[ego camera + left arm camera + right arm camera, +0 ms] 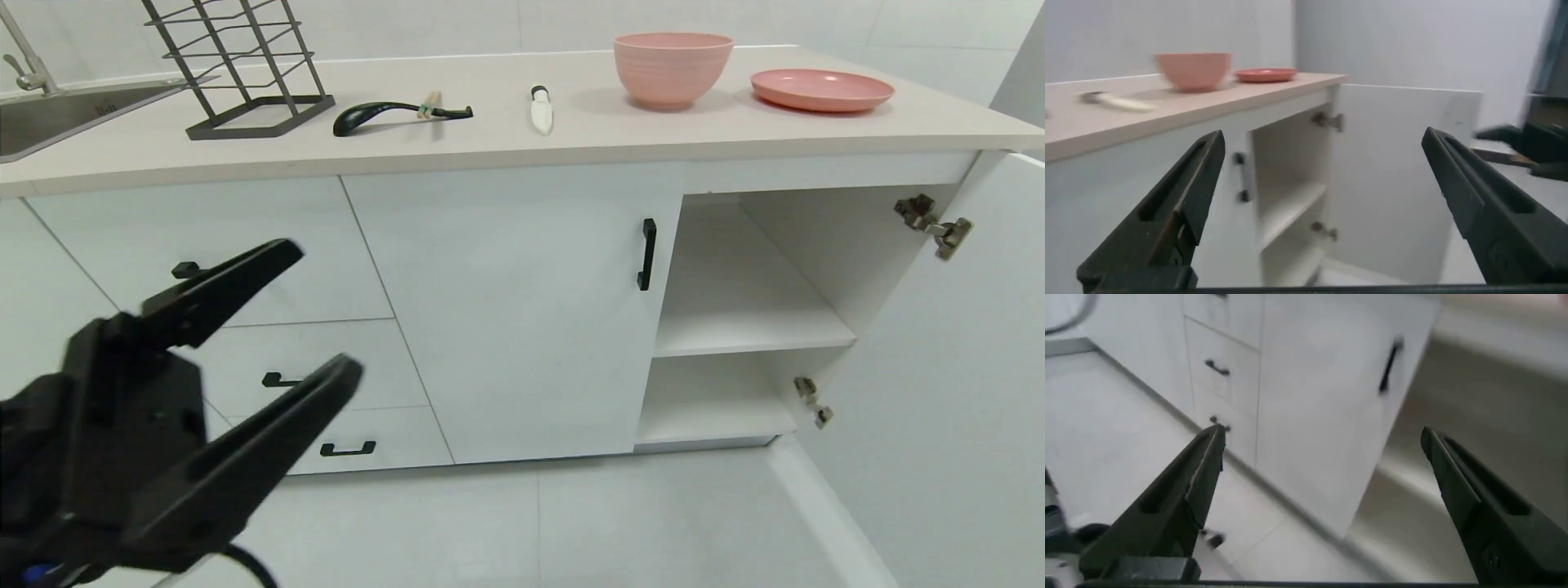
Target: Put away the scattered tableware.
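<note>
On the countertop (pixel 490 139) stand a pink bowl (pixel 673 69) and, to its right, a pink plate (pixel 820 88). A white-handled utensil (pixel 541 110) lies left of the bowl. Further left lies a black ladle (pixel 384 114) with a small pale piece (pixel 429 104) across its handle. My left gripper (pixel 322 310) hangs open and empty in front of the drawers, well below the counter. The left wrist view shows this gripper (pixel 1323 139) open, with the bowl (pixel 1194 69), plate (pixel 1266 75) and white utensil (pixel 1118 101) beyond. My right gripper (pixel 1323 433) is open and empty, facing the cabinet fronts and floor.
The right-hand cupboard (pixel 735 318) stands open with two bare shelves; its door (pixel 939 367) swings out to the right. A closed door with a black handle (pixel 647 253) is beside it, with drawers (pixel 310 376) to the left. A black dish rack (pixel 245 65) and sink (pixel 49 114) sit at the counter's left.
</note>
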